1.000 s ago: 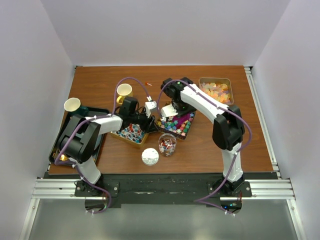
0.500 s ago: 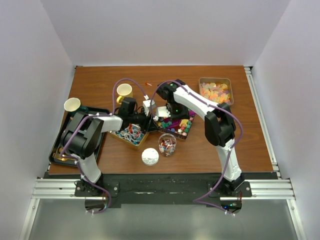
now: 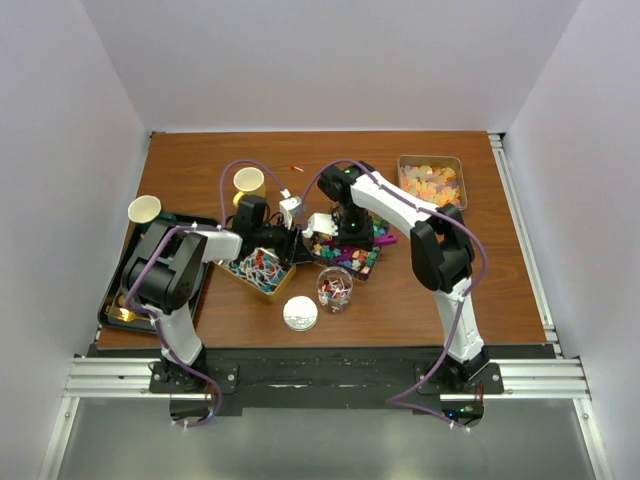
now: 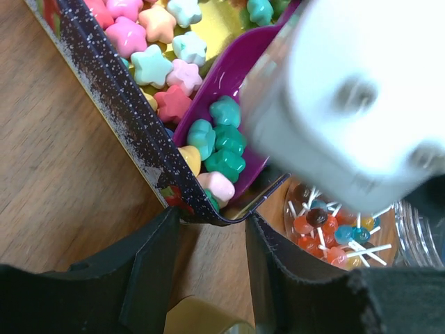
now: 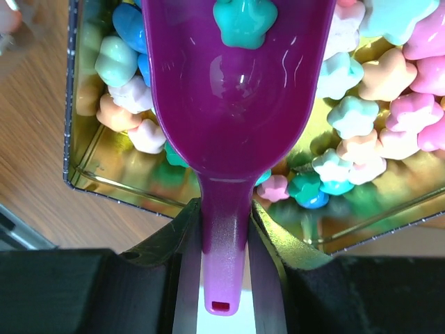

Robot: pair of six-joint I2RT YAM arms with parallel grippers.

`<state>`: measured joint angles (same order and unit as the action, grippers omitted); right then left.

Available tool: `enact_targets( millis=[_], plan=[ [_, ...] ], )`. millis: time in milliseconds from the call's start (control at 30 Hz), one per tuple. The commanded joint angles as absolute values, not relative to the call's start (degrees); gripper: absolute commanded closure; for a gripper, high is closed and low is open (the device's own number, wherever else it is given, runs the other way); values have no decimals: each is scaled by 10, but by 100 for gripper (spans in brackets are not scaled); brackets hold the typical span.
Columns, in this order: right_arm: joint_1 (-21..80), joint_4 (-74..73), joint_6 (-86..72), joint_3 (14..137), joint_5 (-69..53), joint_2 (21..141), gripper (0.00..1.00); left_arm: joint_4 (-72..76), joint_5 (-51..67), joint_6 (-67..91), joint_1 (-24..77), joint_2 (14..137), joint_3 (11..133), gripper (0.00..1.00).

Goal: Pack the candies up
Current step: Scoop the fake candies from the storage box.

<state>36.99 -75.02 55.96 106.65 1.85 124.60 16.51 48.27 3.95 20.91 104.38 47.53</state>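
The right gripper [image 5: 226, 224] clamps the handle of the purple plastic scoop [image 5: 240, 104], whose long axis runs out from it over the glittery black gold-lined tin [image 4: 118, 118] of pastel star-shaped candies [image 5: 361, 115], mid-way across the tabletop [image 3: 200, 170]. The left gripper [image 4: 212, 233] seems to pinch that tin's left corner.

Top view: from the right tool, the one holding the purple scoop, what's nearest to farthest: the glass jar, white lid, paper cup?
From the right tool:
1. Jar, just below it in view.
2. Lid, lower left of the jar.
3. Paper cup, far left.
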Motion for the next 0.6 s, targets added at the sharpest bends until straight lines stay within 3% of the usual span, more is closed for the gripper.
enact_targets(
  millis=[0, 233, 567],
  plan=[
    [356, -672, 577, 1029, -163, 1227, 100, 185, 491, 52, 197, 1049, 494, 53],
    [316, -635, 601, 1001, -257, 1217, 100, 122, 501, 40, 168, 1031, 533, 52],
    [295, -632, 616, 991, -322, 1226, 100, -75, 556, -39, 112, 1005, 606, 51]
  ],
)
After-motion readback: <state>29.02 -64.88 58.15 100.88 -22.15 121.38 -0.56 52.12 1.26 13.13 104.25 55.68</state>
